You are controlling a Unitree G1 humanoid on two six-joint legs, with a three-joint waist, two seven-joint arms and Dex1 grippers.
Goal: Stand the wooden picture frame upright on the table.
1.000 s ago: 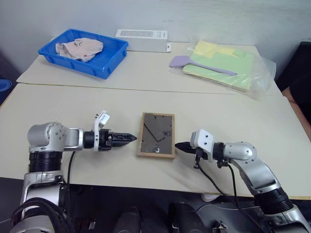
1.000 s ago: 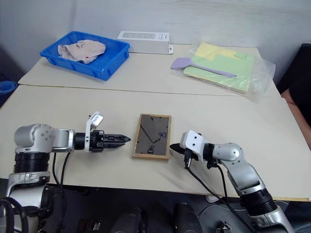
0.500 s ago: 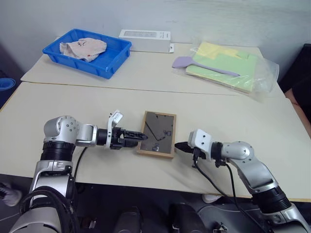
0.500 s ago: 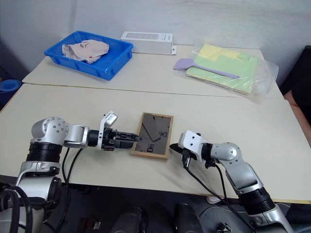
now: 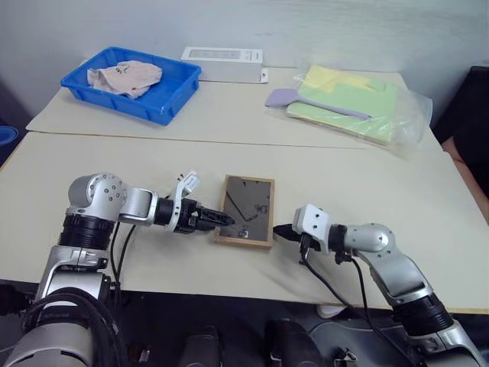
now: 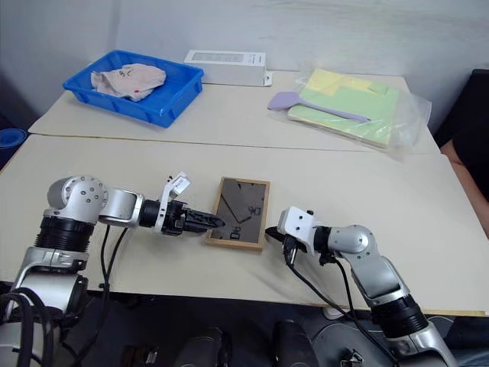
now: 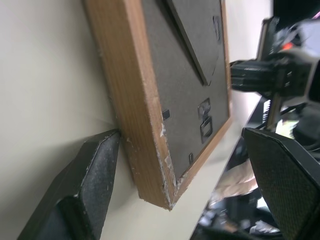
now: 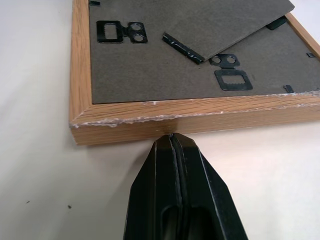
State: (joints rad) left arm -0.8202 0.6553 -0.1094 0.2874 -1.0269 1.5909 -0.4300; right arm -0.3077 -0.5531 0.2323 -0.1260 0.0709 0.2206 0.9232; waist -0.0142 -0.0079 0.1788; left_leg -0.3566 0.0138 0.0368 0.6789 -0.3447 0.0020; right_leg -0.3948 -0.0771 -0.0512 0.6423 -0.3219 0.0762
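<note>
Presently, the wide beige matte table [image 5: 367, 191], with a seam across it, is seen bearing everything else. At its far side are noted a blue plastic tray [image 5: 130, 80] holding a crumpled cloth [image 5: 122, 75], a flat white box [image 5: 223, 63], and a clear plastic bag of yellow-green sheets [image 5: 359, 103] with a lilac spatula [image 5: 309, 101] laid on it.

Near the front edge, the small rectangular wooden picture frame [image 5: 246, 211] is found lying flat, dark grey-brown back upward, its stand leaf slightly lifted.

The left gripper [image 5: 221, 219] is placed at the frame's left edge with its fingers spread wide; one finger [image 7: 92, 175] is seen against the wooden side on the tabletop, the other standing clear above the back.

The right gripper [image 8: 172, 142] is clenched, fingers pressed together, its tip touching the frame's right edge.
</note>
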